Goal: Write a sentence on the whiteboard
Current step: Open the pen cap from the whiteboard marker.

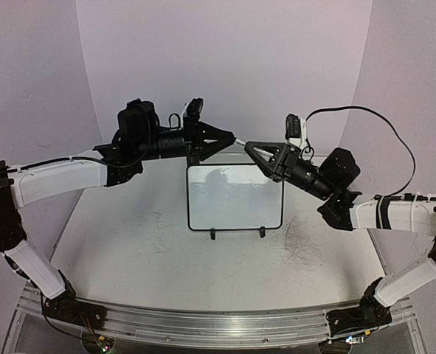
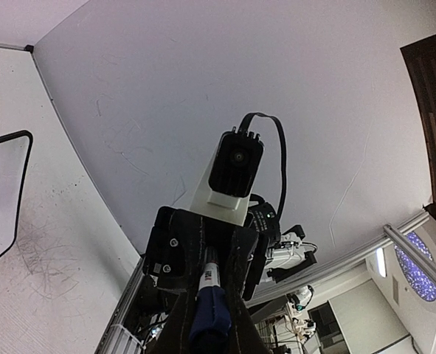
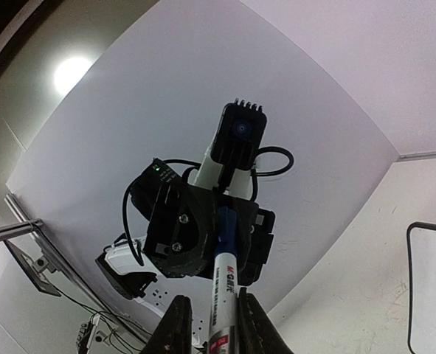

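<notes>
Whiteboard (image 1: pixel 234 198) stands tilted on its two feet, mid worktop (image 1: pixel 129 243). Both arms meet tip to tip over the whiteboard's top edge. Left gripper (image 1: pixel 230 138) is pressed together on the blue cap (image 2: pixel 210 313) of a marker (image 1: pixel 239 141). Right gripper (image 1: pixel 250 147) has its fingers close on either side of the marker's white barrel (image 3: pixel 226 284). There may be a sliver of gap on one side, so can't tell if it's pinching.
</notes>
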Motion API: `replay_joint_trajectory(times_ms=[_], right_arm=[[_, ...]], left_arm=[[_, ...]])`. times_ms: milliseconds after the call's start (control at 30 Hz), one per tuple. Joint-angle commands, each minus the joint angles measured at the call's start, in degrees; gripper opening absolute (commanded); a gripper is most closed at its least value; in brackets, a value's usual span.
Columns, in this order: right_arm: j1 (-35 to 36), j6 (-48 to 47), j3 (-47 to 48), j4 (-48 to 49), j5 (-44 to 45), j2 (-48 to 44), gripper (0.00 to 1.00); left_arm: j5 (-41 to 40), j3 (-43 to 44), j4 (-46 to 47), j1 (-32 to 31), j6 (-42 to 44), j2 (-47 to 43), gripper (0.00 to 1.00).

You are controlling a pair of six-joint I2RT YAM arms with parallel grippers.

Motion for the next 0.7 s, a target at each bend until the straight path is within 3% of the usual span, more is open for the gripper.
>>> replay_joint_trajectory(times_ms=[0, 400, 600, 667], right_arm=[[0.15, 1.64, 1.82, 7.37, 1.10, 0.54, 0.19], [0.14, 5.48, 1.73, 10.96, 1.35, 2.52, 0.21], [0.14, 5.31, 1.65, 10.76, 1.88, 2.62, 0.01], [0.14, 4.82, 1.30, 10.05, 2.19, 2.43, 0.00]], left_arm=[[0.31, -0.64, 3.14, -0.30, -0.68, -0.66, 0.00], [0.02, -1.29, 3.87, -0.33, -1.11, -0.51, 0.00], [-0.31, -1.73, 3.95, -0.31, -1.05, -0.92, 0.00], [-0.80, -2.08, 3.95, -0.30, -0.76, -1.19, 0.00]])
